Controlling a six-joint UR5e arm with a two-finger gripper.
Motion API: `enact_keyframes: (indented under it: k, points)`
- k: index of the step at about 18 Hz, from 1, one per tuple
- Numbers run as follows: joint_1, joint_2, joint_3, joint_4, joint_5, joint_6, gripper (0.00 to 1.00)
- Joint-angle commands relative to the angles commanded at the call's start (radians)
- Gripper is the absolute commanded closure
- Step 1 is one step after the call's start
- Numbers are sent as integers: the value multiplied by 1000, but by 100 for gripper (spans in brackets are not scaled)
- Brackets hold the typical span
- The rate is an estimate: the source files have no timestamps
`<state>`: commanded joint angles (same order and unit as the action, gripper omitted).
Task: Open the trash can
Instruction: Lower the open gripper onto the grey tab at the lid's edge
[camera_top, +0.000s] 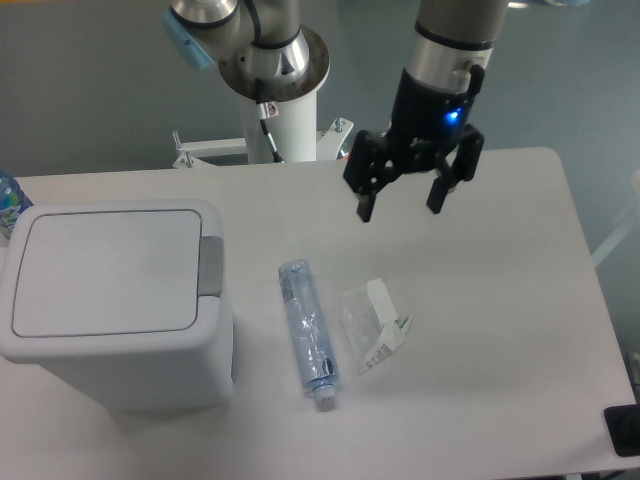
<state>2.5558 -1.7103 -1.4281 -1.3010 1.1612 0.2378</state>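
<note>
Lying flat near the middle of the white table (500, 300): a clear plastic bottle (307, 332), long axis running up and down the frame, cap end toward the bottom edge. Just to its right, close but apart, a crumpled clear wrapper with a white card label (372, 324). Both between the trash can (113, 300) and the open right half of the tabletop.

At the left side of the frame, the trash can: big, white, boxy, lid shut and flat, grey push tab (210, 266) on its right edge, facing the bottle. Behind its upper left corner, at the frame's left edge, a sliver of a blue-and-green bottle (6, 200), mostly cut off.

Hovering above the upper centre of the table, the gripper (400, 202), fingers spread wide apart and pointing down, holding nothing, blue light glowing on its body. Well apart from the can, up and right of the bottle and wrapper.

At top centre, beyond the table's far edge, the arm's white mounting column (285, 120).

Bare tabletop across the right half and along the far edge. At the lower right corner, a small dark object (624, 430), cut off by the frame.
</note>
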Motion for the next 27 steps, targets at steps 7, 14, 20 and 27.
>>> enact_keyframes:
  k: [7, 14, 20, 27]
  points:
    - [-85, -14, -15, 43, 2, -54, 0]
    - [-132, -14, -25, 43, 3, -74, 0]
    - [-166, -25, -25, 45, 5, -87, 0]
    - [-178, -40, -43, 51, 6, -86, 0]
